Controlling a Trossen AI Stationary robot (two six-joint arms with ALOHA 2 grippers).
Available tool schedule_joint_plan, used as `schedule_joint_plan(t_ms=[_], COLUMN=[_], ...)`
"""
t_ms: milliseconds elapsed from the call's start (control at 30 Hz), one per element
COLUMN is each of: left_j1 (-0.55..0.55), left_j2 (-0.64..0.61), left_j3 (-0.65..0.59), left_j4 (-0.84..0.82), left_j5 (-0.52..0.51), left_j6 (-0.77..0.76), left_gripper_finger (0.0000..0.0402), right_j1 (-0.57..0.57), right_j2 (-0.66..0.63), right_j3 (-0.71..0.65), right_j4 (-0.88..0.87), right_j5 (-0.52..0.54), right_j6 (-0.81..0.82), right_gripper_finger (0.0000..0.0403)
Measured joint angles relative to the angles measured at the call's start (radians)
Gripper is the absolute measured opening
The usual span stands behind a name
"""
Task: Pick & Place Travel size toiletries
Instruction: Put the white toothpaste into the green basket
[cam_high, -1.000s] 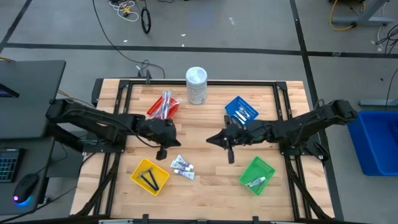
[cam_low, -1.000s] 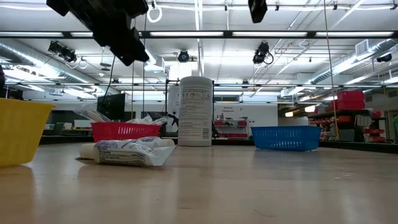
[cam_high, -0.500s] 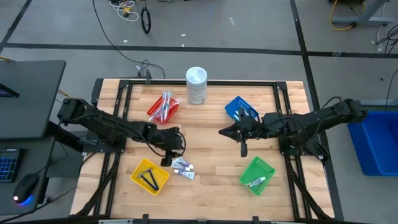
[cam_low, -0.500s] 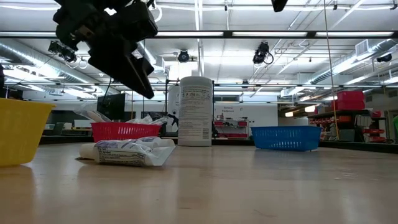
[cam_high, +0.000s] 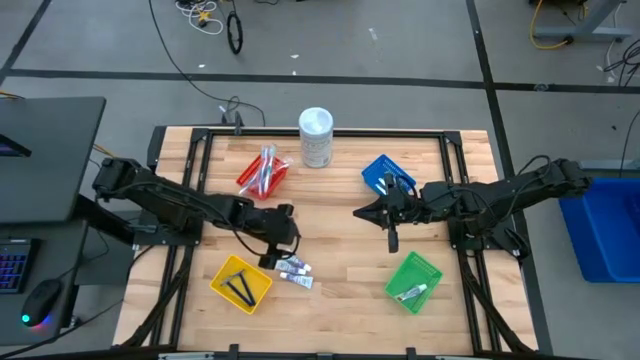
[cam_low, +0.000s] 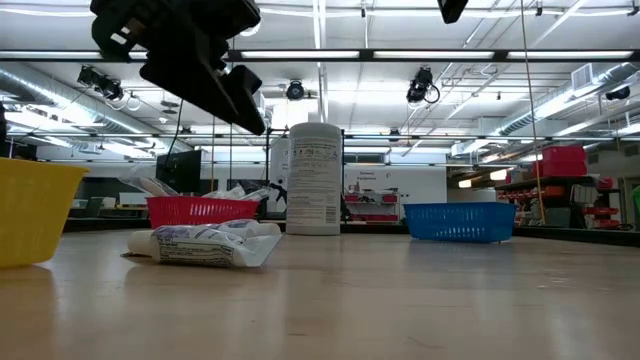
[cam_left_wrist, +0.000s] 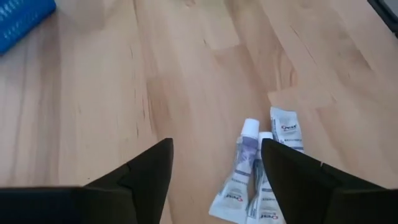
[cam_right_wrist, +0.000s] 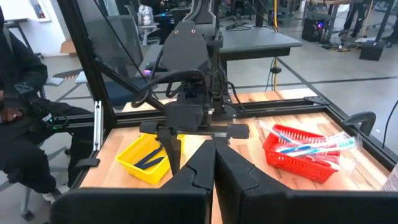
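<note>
Hovering spread-open, left claw (cam_left_wrist: 214, 163) sits above toothpaste tubes (cam_left_wrist: 256, 174) on bare mid-table; right claw (cam_high: 390, 238) closed, empty

Left gripper (cam_left_wrist: 214, 171) moved over the white tubes (cam_high: 294, 267), jaws now spread, right gripper (cam_high: 391, 240) drawn back toward blue basket (cam_high: 376, 168)

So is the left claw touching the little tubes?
Apart. In the low view the left gripper hangs well above the tubes on the table.
</note>
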Motion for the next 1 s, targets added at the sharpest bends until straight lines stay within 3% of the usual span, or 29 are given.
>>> schedule_joint_plan(t_ms=[567,1000], left_j1=[-0.082,-0.088], left_j2=[0.186,0.199], left_j3=[0.002,0.001], left_j4=[0.03,0.032], left_j5=[-0.077,-0.056], left_j6=[-0.024,-0.03], left_gripper_finger=[0.0239,0.0239], right_j1=[0.0,0.0], right_j2=[0.0,0.0], right_j3=[0.0,0.0], right_j4=[-0.027,-0.027], right_j5=[0.0,0.0], right_j6=[0.027,0.029], right_gripper_finger=[0.0011,0.0012])
